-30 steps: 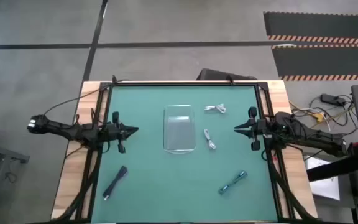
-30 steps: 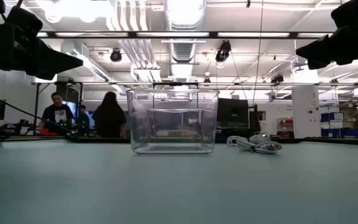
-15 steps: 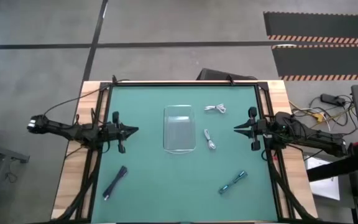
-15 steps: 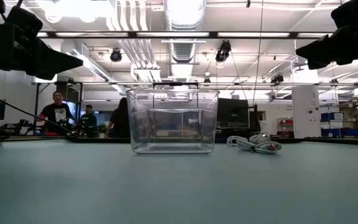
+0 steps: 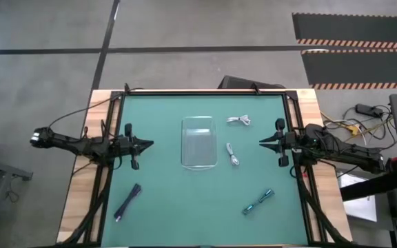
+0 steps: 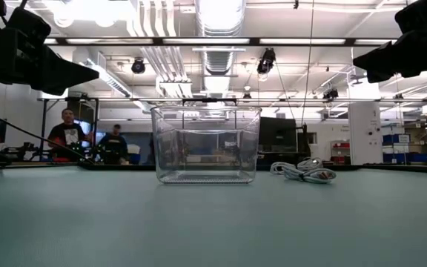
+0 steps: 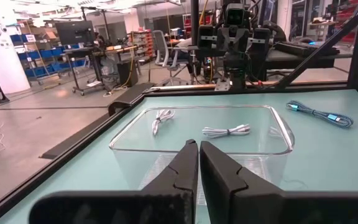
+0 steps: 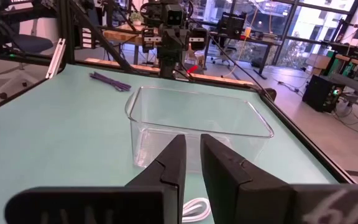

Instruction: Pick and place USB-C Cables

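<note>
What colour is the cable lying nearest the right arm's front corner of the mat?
Teal-blue cable, with lighter silvery ends. It shows best in the left wrist view.

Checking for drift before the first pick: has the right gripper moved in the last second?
No. In the high view the right gripper sits at the same spot relative to the clear tray and the nearby white cable.

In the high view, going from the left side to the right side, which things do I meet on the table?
Left gripper → dark purple cable → clear tray → two white cables → teal cable → right gripper.
</note>
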